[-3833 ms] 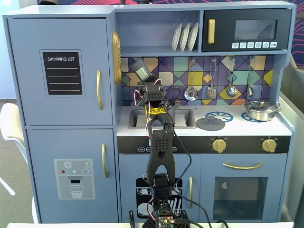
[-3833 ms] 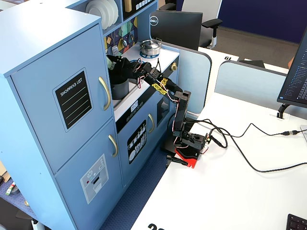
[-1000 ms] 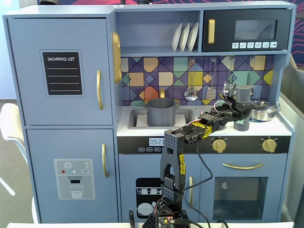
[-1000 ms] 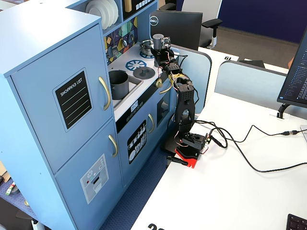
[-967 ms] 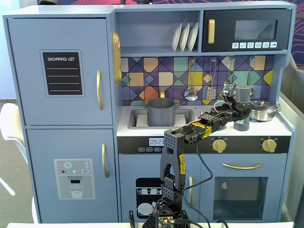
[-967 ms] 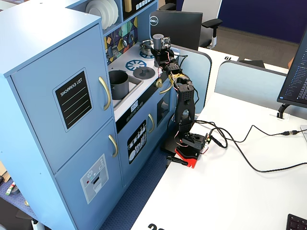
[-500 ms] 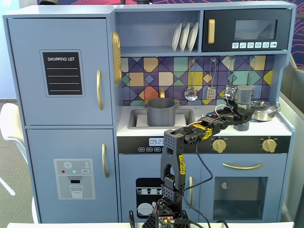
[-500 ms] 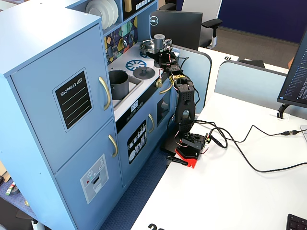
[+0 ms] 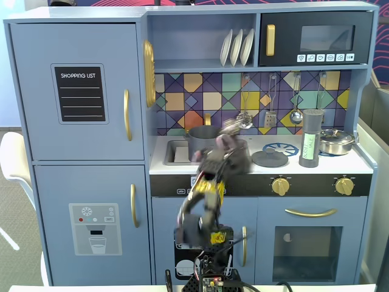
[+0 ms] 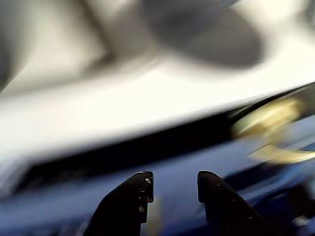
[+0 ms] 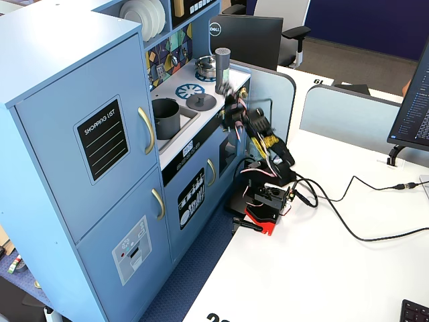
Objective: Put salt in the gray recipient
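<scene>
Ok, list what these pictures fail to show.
- Gripper: motion blur in a fixed view; whether it holds anything is unclear.
- Wrist view: all smeared but the fingertips, which stand apart.
- Pot inside: hidden by its wall.
- Salt shaker label: too small to read.

End effector (image 11: pixel 224 90) blurred beside stove; gray pot (image 11: pixel 165 115) in sink.

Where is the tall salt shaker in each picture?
A fixed view: the salt shaker stands on the right of the counter, beside the shiny pan.
Wrist view: not seen; it is too blurred, only the pincer shows at the bottom.
Another fixed view: the shaker stands at the top middle, at the counter's far end.
Shared landmark: the gray pot in the sink, in both fixed views.
</scene>
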